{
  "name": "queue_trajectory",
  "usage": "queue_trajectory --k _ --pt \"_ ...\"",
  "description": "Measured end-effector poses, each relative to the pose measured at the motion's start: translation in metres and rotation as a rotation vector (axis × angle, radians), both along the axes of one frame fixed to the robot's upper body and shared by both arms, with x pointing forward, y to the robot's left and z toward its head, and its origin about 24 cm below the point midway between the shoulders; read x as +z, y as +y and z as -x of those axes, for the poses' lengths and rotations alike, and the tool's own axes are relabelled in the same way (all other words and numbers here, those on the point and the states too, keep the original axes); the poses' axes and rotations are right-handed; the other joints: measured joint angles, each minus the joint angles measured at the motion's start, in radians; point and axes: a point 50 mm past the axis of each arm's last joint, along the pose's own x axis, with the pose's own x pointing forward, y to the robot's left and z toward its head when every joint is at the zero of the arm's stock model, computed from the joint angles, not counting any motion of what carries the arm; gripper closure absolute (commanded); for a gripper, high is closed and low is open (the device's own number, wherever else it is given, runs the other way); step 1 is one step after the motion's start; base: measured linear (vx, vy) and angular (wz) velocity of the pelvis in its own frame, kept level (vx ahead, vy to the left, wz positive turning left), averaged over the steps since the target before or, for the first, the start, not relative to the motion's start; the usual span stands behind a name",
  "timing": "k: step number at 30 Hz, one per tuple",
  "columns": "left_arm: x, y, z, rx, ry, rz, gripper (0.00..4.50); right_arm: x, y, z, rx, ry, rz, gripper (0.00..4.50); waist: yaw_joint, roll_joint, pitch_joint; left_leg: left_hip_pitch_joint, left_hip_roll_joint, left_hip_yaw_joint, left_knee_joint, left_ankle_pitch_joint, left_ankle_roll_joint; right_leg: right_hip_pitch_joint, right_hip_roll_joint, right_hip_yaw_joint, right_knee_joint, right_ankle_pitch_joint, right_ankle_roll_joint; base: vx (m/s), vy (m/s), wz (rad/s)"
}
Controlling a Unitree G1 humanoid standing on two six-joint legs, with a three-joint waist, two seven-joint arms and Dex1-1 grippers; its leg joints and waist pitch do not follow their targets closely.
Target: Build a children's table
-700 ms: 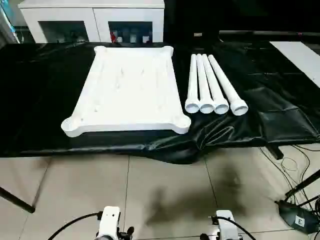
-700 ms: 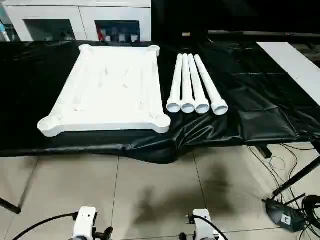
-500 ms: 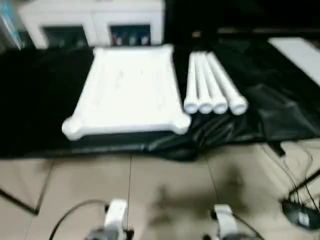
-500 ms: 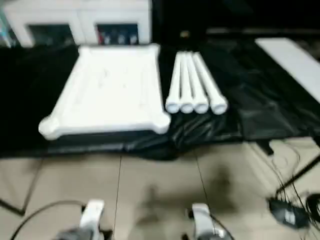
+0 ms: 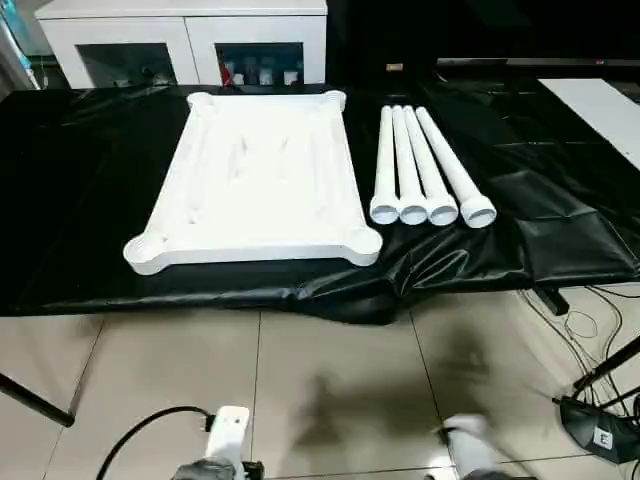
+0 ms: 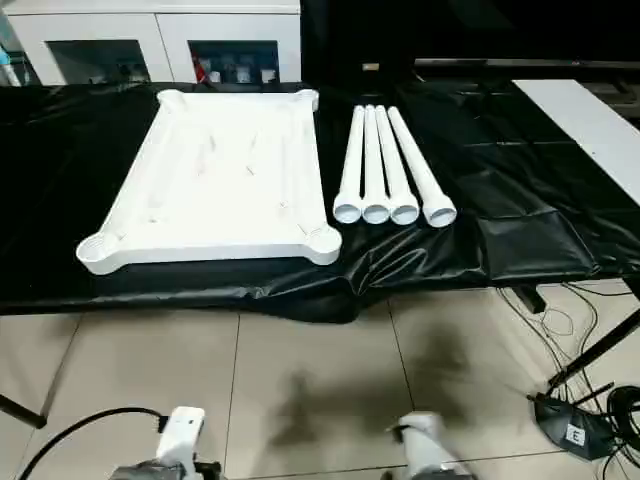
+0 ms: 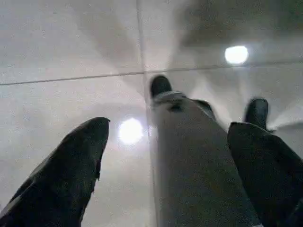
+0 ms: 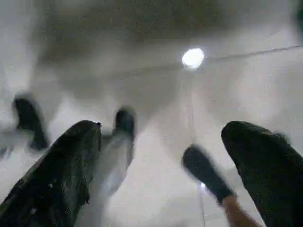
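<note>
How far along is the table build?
Done: nothing assembled. The tabletop lies sockets-up on the black sheet; the four legs lie side by side to its right, apart from it. In hand: nothing; left gripper and right gripper are open over the floor. Left: all four legs.

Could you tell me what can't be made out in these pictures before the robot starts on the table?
- Cabinet contents: too small behind the glass doors in the head views.
- Legs: far ends too small to tell their shape.
- Tabletop: underside hidden against the black cloth.
- Right tool: blurred in its wrist view, over the floor.
</note>
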Motion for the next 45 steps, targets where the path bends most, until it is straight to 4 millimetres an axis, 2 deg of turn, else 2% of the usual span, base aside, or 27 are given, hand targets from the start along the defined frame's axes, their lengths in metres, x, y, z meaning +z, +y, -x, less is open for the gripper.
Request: queue_trajectory --k 3,8,13,16,18,21,22,25,26,28,30,31,32,34,36,37,40,43,45 --pt "0.003 0.012 0.000 -0.022 -0.068 0.013 0.05 0.008 -0.011 -0.009 0.060 -0.062 -0.021 0.00 0.006 -0.003 0.001 -0.001 0.000 0.000 0.000 0.000 0.000 0.000 0.000 -0.001 0.000 0.000 0.000 0.000 0.000 0.00" --pt "0.015 0.011 -0.020 -0.199 -0.251 0.038 0.05 0.012 0.004 -0.021 0.276 -0.139 -0.079 0.00 0.025 -0.003 0.001 -0.006 0.000 0.001 0.002 0.001 0.002 -0.003 -0.001 -0.002 0.000 0.001 0.001 0.000 0.000 0.00" --pt "0.034 0.023 -0.032 -0.299 -0.428 0.081 0.05 0.021 0.027 -0.036 0.433 -0.288 -0.127 0.00 0.030 -0.001 0.001 -0.015 0.000 0.003 0.004 0.004 0.007 -0.014 -0.003 -0.002 0.004 0.004 0.006 0.000 0.000 0.00" --pt "0.043 0.017 -0.039 -0.388 -0.501 0.129 0.05 0.032 0.036 -0.049 0.527 -0.388 -0.175 0.00 0.032 0.000 0.001 -0.015 0.000 0.006 0.004 0.005 0.008 -0.014 -0.004 -0.002 0.004 0.005 0.007 0.000 0.000 0.00" --pt "0.045 0.010 -0.037 -0.458 -0.520 0.163 0.05 0.038 0.042 -0.055 0.598 -0.434 -0.191 0.00 0.031 0.002 0.005 -0.016 0.000 0.009 0.004 0.005 0.009 -0.015 -0.005 -0.001 0.004 0.006 0.007 0.000 0.000 0.00" --pt "0.044 0.000 -0.024 -0.544 -0.514 0.218 0.05 0.043 0.054 -0.055 0.676 -0.478 -0.260 0.00 0.028 -0.001 0.019 -0.015 0.000 0.011 0.003 0.005 0.008 -0.016 -0.005 0.001 0.003 0.007 0.007 0.000 0.000 0.00" --pt "0.044 -0.005 -0.019 -0.580 -0.514 0.237 0.05 0.044 0.059 -0.054 0.707 -0.493 -0.285 0.00 0.028 -0.005 0.030 -0.016 0.000 0.011 0.002 0.003 0.005 -0.017 -0.005 0.001 0.003 0.007 0.007 0.000 0.000 0.00" --pt "0.052 -0.019 0.001 -0.689 -0.535 0.325 0.05 0.049 0.073 -0.039 0.856 -0.535 -0.382 0.00 0.029 -0.012 0.041 -0.026 0.001 0.012 0.001 0.004 0.007 -0.026 -0.005 0.002 0.001 0.007 0.008 0.000 0.000 0.00" --pt "0.057 -0.023 0.009 -0.732 -0.537 0.365 0.05 0.053 0.080 -0.032 0.920 -0.550 -0.435 0.00 0.029 -0.016 0.050 -0.030 0.001 0.013 0.000 0.006 0.010 -0.030 -0.005 0.002 0.001 0.008 0.009 0.000 0.000 0.00" --pt "0.067 -0.027 0.014 -0.768 -0.555 0.404 0.05 0.064 0.086 -0.026 0.987 -0.576 -0.509 0.00 0.029 -0.016 0.064 -0.034 0.002 0.013 0.001 0.006 0.011 -0.035 -0.004 0.001 0.001 0.009 0.012 0.000 0.000 0.00" --pt "0.073 -0.026 0.012 -0.781 -0.579 0.409 0.05 0.072 0.087 -0.029 1.012 -0.604 -0.527 0.00 0.028 -0.015 0.068 -0.034 0.002 0.013 0.001 0.007 0.011 -0.035 -0.004 0.002 0.001 0.010 0.013 0.000 0.000 0.00" --pt "0.088 -0.026 0.014 -0.775 -0.618 0.425 0.05 0.090 0.087 -0.027 1.012 -0.639 -0.597 0.00 0.030 -0.018 0.076 -0.035 0.003 0.013 0.002 0.007 0.011 -0.036 -0.004 0.001 0.002 0.010 0.013 0.000 0.000 0.00" --pt "0.104 -0.027 0.014 -0.782 -0.676 0.436 0.05 0.106 0.086 -0.026 1.039 -0.681 -0.637 0.00 0.033 -0.019 0.078 -0.033 0.003 0.013 -0.003 0.007 0.011 -0.032 -0.004 0.001 -0.005 0.012 0.013 0.000 0.000 0.00" --pt "0.134 -0.029 0.014 -0.755 -0.760 0.465 0.05 0.142 0.082 -0.030 1.076 -0.759 -0.692 0.00 0.029 -0.020 0.079 -0.031 0.003 0.013 -0.003 0.007 0.011 -0.030 -0.004 0.002 -0.007 0.013 0.013 0.000 0.000 0.00" --pt "0.159 -0.033 0.006 -0.734 -0.846 0.479 0.05 0.168 0.082 -0.035 1.084 -0.835 -0.725 0.00 0.029 -0.022 0.078 -0.029 0.003 0.013 -0.003 0.007 0.011 -0.029 -0.003 0.002 -0.007 0.014 0.013 0.000 0.000 0.00" --pt "0.182 -0.034 -0.001 -0.689 -0.925 0.485 0.05 0.189 0.086 -0.043 1.058 -0.906 -0.752 0.00 0.028 -0.023 0.077 -0.027 0.003 0.013 -0.004 0.008 0.009 -0.028 -0.003 0.002 -0.005 0.014 0.013 0.000 0.000 0.00" --pt "0.226 -0.035 -0.022 -0.591 -1.125 0.460 0.05 0.235 0.086 -0.067 0.967 -1.095 -0.725 0.00 0.028 -0.022 0.072 -0.025 0.003 0.014 -0.004 0.013 0.009 -0.028 -0.003 0.003 -0.002 0.015 0.011 0.000 0.000 0.00" --pt "0.247 -0.035 -0.049 -0.431 -1.261 0.402 0.05 0.256 0.083 -0.089 0.825 -1.174 -0.617 0.00 0.033 -0.030 0.065 -0.025 0.003 0.015 -0.004 0.018 0.008 -0.029 -0.003 0.002 0.003 0.016 0.012 0.000 0.000 0.00" --pt "0.254 -0.027 -0.071 -0.326 -1.284 0.333 0.05 0.259 0.084 -0.100 0.763 -1.187 -0.523 0.00 0.033 -0.034 0.059 -0.024 0.004 0.015 -0.003 0.020 0.006 -0.029 -0.003 0.002 0.006 0.017 0.014 0.000 0.000 0.00"
